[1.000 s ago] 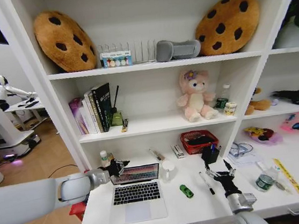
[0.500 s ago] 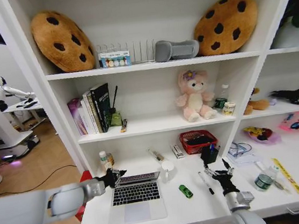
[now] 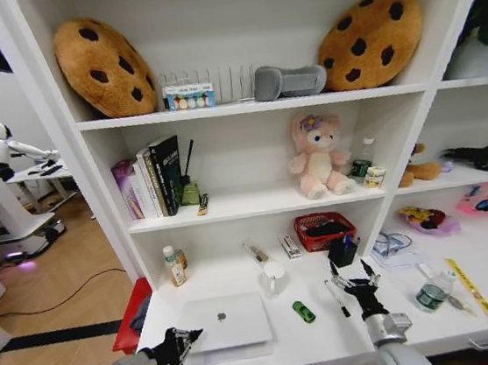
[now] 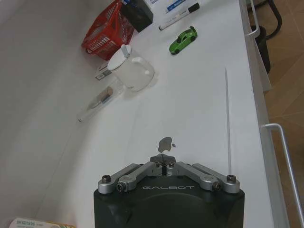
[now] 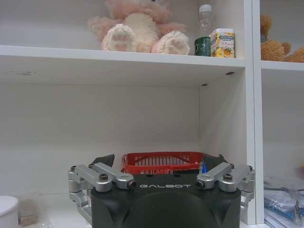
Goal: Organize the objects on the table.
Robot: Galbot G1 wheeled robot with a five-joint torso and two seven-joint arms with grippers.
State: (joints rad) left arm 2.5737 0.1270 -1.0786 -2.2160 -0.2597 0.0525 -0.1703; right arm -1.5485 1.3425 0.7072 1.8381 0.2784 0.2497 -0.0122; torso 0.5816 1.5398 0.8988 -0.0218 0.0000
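Laptop (image 3: 222, 322) lid nearly closed; left hand (image 3: 181, 345) closed at its corner, seemingly touching; right hand (image 3: 355, 280) open, raised.

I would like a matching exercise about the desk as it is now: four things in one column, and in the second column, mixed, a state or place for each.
Things:
1. silver laptop
2. green toy car
3. left gripper
4. right gripper

States or places:
A. open, raised above the pens
B. lid nearly closed, on the table
C. shut, at the laptop's front left corner
D. between the laptop and a pen

Pairs: 1-B, 2-D, 3-C, 4-A
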